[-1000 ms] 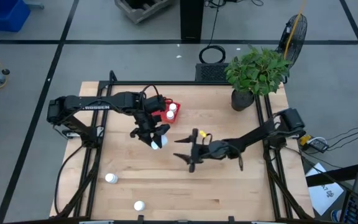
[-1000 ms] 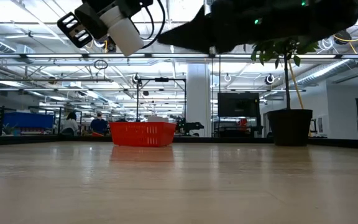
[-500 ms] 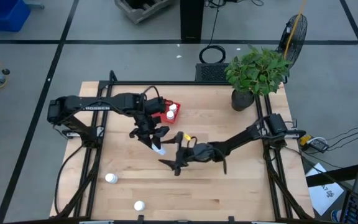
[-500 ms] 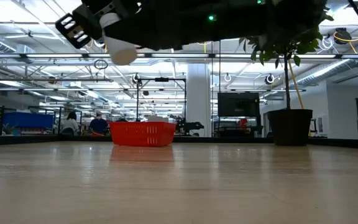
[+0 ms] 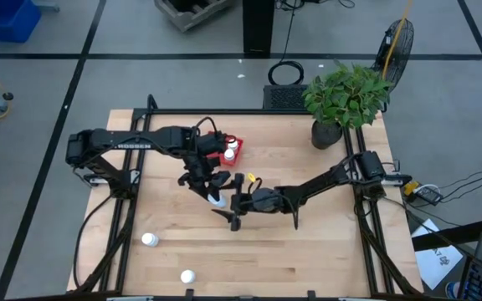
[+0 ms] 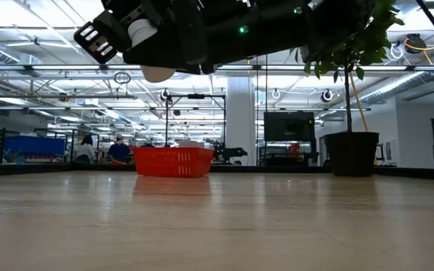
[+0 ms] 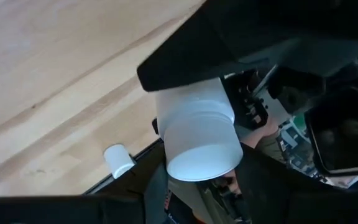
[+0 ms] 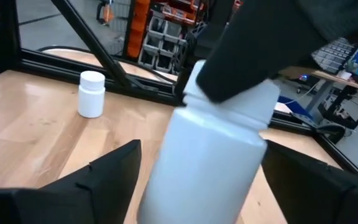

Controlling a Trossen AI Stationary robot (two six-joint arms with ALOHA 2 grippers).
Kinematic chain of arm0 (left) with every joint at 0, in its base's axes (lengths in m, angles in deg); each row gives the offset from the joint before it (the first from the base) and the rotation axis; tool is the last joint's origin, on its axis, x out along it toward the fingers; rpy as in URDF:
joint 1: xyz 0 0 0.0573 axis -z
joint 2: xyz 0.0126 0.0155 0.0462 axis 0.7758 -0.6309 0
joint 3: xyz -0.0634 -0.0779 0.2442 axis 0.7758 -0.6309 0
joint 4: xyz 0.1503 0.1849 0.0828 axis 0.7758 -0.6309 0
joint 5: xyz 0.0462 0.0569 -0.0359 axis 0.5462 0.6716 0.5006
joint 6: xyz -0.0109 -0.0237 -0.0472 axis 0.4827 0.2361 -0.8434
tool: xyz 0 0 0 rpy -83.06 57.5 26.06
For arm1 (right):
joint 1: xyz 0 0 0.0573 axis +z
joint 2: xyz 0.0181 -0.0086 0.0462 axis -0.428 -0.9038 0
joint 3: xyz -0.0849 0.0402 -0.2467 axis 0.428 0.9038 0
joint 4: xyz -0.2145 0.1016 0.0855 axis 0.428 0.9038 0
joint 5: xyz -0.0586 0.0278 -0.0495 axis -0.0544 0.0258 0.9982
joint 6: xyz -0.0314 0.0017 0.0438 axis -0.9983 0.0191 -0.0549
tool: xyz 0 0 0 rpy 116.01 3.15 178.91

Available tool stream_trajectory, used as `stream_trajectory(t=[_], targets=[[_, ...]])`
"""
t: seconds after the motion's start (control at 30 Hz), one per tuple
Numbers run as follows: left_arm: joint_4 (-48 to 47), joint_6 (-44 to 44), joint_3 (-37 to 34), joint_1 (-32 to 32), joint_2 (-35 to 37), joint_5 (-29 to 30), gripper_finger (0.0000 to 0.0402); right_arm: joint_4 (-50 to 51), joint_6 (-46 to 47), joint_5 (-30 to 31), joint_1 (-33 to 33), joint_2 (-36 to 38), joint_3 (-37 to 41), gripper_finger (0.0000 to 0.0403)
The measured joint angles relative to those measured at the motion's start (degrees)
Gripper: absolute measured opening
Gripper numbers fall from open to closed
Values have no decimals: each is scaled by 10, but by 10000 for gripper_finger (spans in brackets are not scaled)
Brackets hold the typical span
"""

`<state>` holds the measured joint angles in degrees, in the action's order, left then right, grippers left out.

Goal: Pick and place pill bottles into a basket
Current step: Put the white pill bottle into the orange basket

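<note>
High view shows the wooden desk (image 5: 308, 242) with both dark arms reaching to its middle. At the far right corner of the desk stands a leafy plant (image 5: 347, 94) in a black pot. The red basket (image 5: 232, 149) sits near the middle of the desk's far edge, with two white bottles inside it; in the low view it stands on the desk far back (image 6: 173, 161), with people in the room behind it. The left gripper (image 5: 208, 186) hangs above the middle of the desk, just in front of the basket, its jaws closed on a pill bottle (image 5: 215, 197) held well above the wood. In the left wrist view this held bottle (image 7: 197, 130) is clamped between the dark fingers, its cap end facing the camera. The right gripper (image 5: 233, 209) is just beside the held bottle on its right, and its jaws stand wide open; in the right wrist view the held bottle (image 8: 210, 155) lies between the two spread fingers (image 8: 104, 177), touching neither as far as can be seen. Two more bottles stand upright near the front left corner of the desk, one (image 5: 149, 240) close to the left edge and the other (image 5: 187, 277) close to the front edge.
</note>
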<state>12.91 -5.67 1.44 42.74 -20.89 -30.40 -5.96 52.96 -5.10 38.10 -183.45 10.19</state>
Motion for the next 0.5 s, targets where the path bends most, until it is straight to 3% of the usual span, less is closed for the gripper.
stream_trajectory(t=[0.23,0.4,0.5], targets=[[-1,13,0,0,0,4,164,7,-1,-2,4,0,0,237],[-3,25,0,1,0,11,189,13,14,-15,2,2,0,162],[-3,45,0,1,0,29,193,28,12,-30,1,1,0,155]])
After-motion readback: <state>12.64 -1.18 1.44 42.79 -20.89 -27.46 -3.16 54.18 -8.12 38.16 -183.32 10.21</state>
